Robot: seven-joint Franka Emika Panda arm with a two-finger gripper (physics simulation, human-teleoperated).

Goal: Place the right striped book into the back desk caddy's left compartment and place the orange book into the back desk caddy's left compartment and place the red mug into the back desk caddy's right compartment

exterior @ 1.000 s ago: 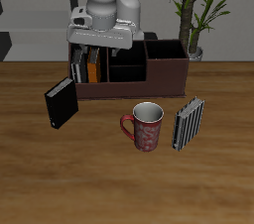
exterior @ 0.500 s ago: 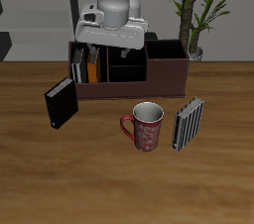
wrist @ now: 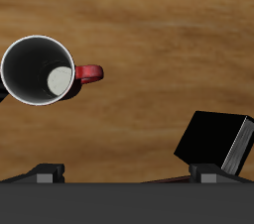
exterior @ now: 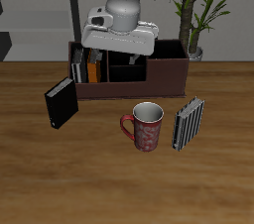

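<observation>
- the red mug [exterior: 145, 126] is seen upright near the table's front, well apart from the back desk caddy [exterior: 164, 75]; rigid, smooth, probably slippery.
- a rim grip opposite the handle is judged safest.
- the gripper [exterior: 119, 57] is held above the caddy; it is spread.

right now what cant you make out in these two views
- Gripper: in the exterior view the arm's own housing covers it; the wrist view shows only two dark fingertips at the picture's edge, wide apart, so it is open.
- Back desk caddy: the arm hides its middle sections.
- Left compartment: books too small to tell apart.
- Black book: cut by the wrist view's edge.
</observation>
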